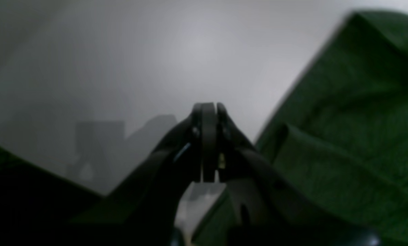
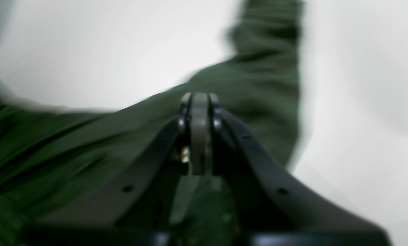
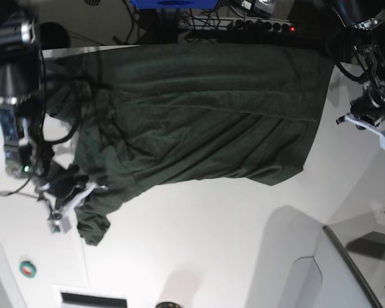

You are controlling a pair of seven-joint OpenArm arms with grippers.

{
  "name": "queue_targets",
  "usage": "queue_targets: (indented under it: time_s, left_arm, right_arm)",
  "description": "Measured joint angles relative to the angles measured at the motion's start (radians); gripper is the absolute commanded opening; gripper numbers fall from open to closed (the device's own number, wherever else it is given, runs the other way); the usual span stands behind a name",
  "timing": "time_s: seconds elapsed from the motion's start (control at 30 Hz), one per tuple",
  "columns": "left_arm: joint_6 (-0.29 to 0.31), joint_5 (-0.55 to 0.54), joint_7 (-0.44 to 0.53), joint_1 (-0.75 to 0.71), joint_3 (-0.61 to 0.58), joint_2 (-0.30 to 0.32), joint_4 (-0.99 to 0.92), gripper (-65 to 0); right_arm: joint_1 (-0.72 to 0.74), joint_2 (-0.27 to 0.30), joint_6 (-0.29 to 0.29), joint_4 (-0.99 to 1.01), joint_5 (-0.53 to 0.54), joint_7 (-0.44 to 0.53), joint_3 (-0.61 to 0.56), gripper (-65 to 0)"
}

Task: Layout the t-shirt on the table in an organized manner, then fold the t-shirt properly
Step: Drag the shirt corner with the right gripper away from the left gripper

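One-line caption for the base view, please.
Dark green t-shirt spread wrinkled across the white table, one arm at each end, right hand by a sleeve.

Both wrist views are soft with blur. In the left wrist view the t-shirt [image 1: 354, 130] runs off the right edge and its folds smear together; dim grey shapes to the left of the left gripper [image 1: 209, 109] are too vague to name. In the right wrist view the cloth runs off the left and top edges, and whether the right gripper [image 2: 199, 99] pinches any of it cannot be told. In the base view the shirt's far edge sinks into dark clutter, and the right gripper [image 3: 83, 190] is half hidden against the sleeve.
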State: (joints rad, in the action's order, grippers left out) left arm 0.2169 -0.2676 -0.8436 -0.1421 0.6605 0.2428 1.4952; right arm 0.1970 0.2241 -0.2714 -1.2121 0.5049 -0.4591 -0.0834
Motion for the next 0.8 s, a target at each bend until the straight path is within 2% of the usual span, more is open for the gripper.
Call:
queue_targets:
  time_s: [0.1, 0.2, 0.23, 0.3, 0.37, 0.6, 0.7, 0.8]
  left_arm:
    - [-0.008, 0.008, 0.003, 0.032, -0.061, 0.008, -0.043, -65.0]
    - [-0.005, 0.005, -0.001, 0.05, -0.177, -0.001, -0.054, -65.0]
    - [-0.001, -0.002, -0.001, 0.055, -0.208, -0.009, -0.051, -65.0]
    - [0.003, -0.013, -0.001, 0.062, -0.258, -0.02, -0.043, -65.0]
    - [0.002, -0.009, 0.002, 0.064, -0.259, -0.034, -0.043, -65.0]
    - [-0.004, 0.002, -0.003, 0.042, -0.159, -0.024, -0.049, -65.0]
    - [-0.004, -0.001, 0.003, 0.014, -0.105, -0.01, -0.047, -65.0]
    - [-0.004, 0.003, -0.002, -0.016, -0.069, 0.0, -0.05, -65.0]
  right_arm:
    - [-0.06, -0.041, -0.006, -0.034, 0.007, -0.006, 0.065, -40.1]
    - [-0.01, -0.064, 0.008, 0.108, -0.015, -0.011, 0.192, -21.3]
    - [0.023, -0.059, 0.013, 0.166, -0.013, -0.013, 0.22, -17.4]
    - [0.106, -0.042, 0.014, 0.297, -0.011, 0.002, 0.251, -17.0]
    - [0.198, -0.02, 0.012, 0.426, -0.01, 0.008, 0.247, -17.4]
    - [0.414, -0.004, 0.01, 0.859, -0.011, 0.249, 0.238, -16.8]
    - [0.444, -0.012, 0.01, 0.96, -0.013, 0.317, 0.089, -17.1]
    - [0.446, -0.057, 0.01, 0.99, -0.009, 0.35, -0.054, -17.4]
